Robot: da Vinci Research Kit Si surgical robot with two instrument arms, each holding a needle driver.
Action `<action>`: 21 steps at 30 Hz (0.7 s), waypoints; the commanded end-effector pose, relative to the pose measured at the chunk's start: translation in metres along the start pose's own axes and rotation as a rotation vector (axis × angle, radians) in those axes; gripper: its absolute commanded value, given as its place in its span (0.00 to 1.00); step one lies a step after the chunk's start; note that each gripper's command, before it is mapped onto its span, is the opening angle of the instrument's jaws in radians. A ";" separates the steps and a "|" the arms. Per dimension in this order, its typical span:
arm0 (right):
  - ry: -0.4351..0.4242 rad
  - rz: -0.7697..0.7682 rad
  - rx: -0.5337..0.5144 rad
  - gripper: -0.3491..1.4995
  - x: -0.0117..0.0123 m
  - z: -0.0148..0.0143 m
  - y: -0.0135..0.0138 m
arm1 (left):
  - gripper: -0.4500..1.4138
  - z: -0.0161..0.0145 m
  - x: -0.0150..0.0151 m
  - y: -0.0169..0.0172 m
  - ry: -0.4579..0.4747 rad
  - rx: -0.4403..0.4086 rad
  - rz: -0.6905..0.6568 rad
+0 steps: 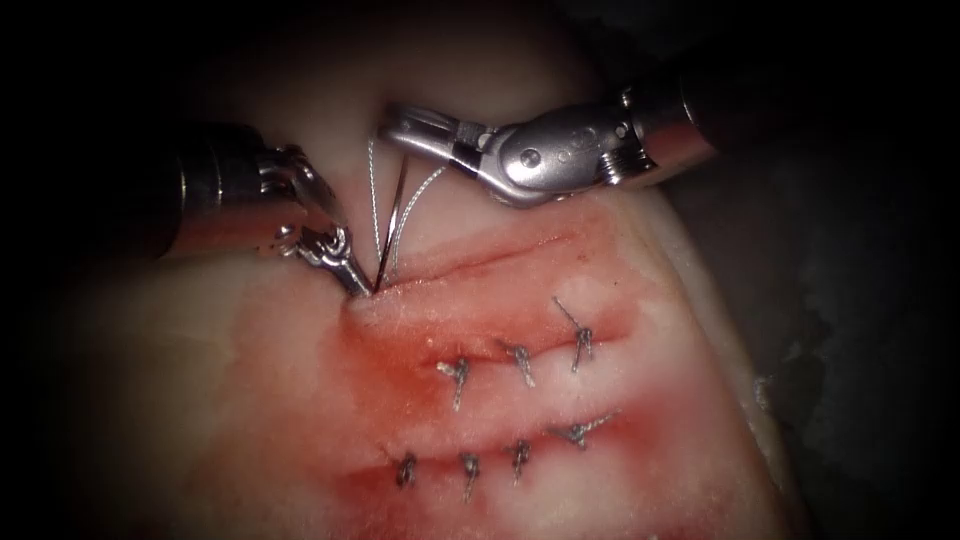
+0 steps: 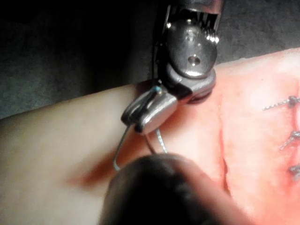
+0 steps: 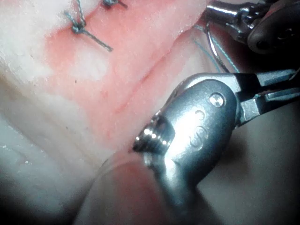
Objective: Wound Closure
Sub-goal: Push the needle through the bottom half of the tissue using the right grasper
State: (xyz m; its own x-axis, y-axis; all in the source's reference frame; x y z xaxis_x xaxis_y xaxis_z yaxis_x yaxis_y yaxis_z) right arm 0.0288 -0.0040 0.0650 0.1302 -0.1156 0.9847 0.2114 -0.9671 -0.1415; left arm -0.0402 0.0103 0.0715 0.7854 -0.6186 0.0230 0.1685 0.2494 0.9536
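At the left end of the uppermost cut (image 1: 480, 262) in the tissue (image 1: 200, 380), the curved needle (image 1: 390, 225) stands nearly upright with its point touching the tissue. My right tool (image 1: 392, 122) is above it, jaws shut on the needle's upper end. My left tool (image 1: 358, 283) comes in from the left with slim, closed jaws. Their tips rest on the tissue right beside the needle's point, and I cannot tell whether they pinch anything. Two strands of grey thread (image 1: 373, 190) hang from near the right jaws down to the same spot. The left wrist view shows the right tool (image 2: 143, 117) closed, with thread (image 2: 161, 140) trailing from it.
Two lower cuts are closed by rows of knotted stitches (image 1: 520, 360) (image 1: 470, 465) with short cut ends, in tissue stained with red fluid. In the right wrist view the right tool's wrist (image 3: 201, 126) lies close over the tissue, with the left tool (image 3: 243, 18) and the needle (image 3: 216, 51) beyond it.
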 end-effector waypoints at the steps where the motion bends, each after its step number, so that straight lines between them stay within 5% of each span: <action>1: -0.003 -0.001 -0.001 0.00 0.0006 0.0007 0.0001 | 0.00 0.0000 -0.0009 0.0004 -0.002 -0.002 0.003; 21: 0.020 -0.048 -0.026 0.00 0.0007 0.0008 -0.0001 | 0.00 0.0001 -0.0009 0.0003 -0.003 -0.002 0.003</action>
State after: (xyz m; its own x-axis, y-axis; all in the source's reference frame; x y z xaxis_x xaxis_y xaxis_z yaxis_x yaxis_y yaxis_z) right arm 0.0288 -0.0037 0.0651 0.0975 -0.0734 0.9925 0.1916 -0.9772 -0.0911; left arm -0.0403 0.0102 0.0714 0.7851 -0.6189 0.0226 0.1691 0.2493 0.9535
